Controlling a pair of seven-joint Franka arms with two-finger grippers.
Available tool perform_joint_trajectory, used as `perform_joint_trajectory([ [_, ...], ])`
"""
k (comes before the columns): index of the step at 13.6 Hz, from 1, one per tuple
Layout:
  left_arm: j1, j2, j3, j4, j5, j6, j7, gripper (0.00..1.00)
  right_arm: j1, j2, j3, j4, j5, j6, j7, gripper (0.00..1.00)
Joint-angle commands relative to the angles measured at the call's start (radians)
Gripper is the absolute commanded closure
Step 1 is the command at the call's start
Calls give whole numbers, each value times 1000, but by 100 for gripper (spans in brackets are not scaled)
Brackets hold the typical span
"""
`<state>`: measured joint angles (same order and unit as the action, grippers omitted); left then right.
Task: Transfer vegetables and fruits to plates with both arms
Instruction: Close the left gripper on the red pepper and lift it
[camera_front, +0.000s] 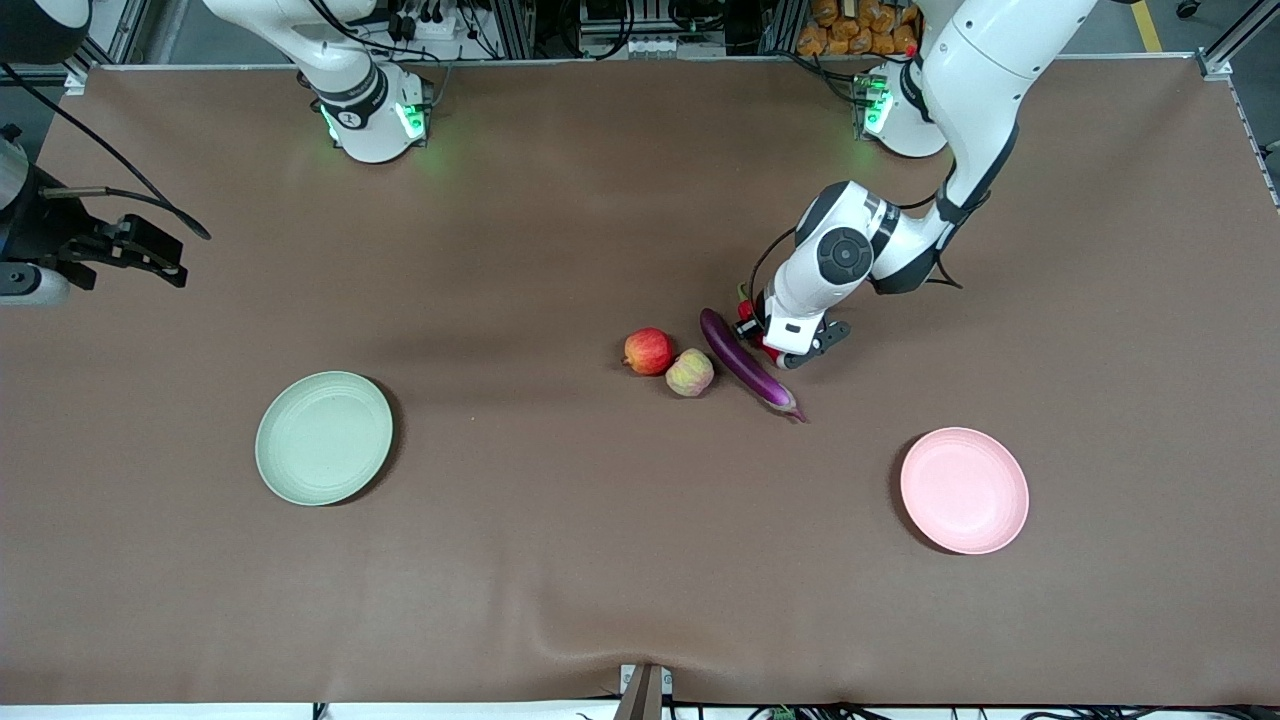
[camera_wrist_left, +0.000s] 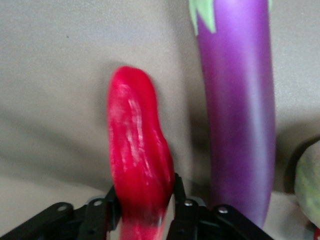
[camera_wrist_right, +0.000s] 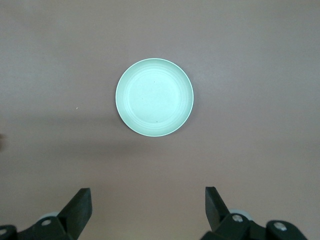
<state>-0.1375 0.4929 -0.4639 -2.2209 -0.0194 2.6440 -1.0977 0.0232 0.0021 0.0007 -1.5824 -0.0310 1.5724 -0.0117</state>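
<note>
My left gripper (camera_front: 762, 342) is down on the table beside the purple eggplant (camera_front: 745, 365). Its fingers (camera_wrist_left: 180, 200) are closing on the red chili pepper (camera_wrist_left: 137, 150), of which only a bit of red shows in the front view (camera_front: 752, 338). The eggplant (camera_wrist_left: 240, 115) lies alongside the chili. The red apple (camera_front: 648, 351) and the yellow-green fruit (camera_front: 690, 372) touch each other next to the eggplant; the fruit's edge shows in the left wrist view (camera_wrist_left: 310, 185). My right gripper (camera_front: 150, 255) waits open and empty, high over the right arm's end of the table, above the green plate (camera_wrist_right: 154, 97).
The green plate (camera_front: 323, 437) lies toward the right arm's end and the pink plate (camera_front: 963, 490) toward the left arm's end, both nearer the front camera than the produce. Brown cloth covers the table.
</note>
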Motion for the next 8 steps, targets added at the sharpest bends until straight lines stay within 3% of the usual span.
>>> perform_joint_trajectory([
  [1,10,-32,4,4,32,19,-22,100,-5,21,-4,18,2,-5,-5,0],
  [6,130,-250,2,82,35,-310,21,100,0,60,-5,22,-19,11,-17,0],
  [8,200,-280,2,124,35,-377,67,100,9,110,-5,24,-18,31,-17,0],
])
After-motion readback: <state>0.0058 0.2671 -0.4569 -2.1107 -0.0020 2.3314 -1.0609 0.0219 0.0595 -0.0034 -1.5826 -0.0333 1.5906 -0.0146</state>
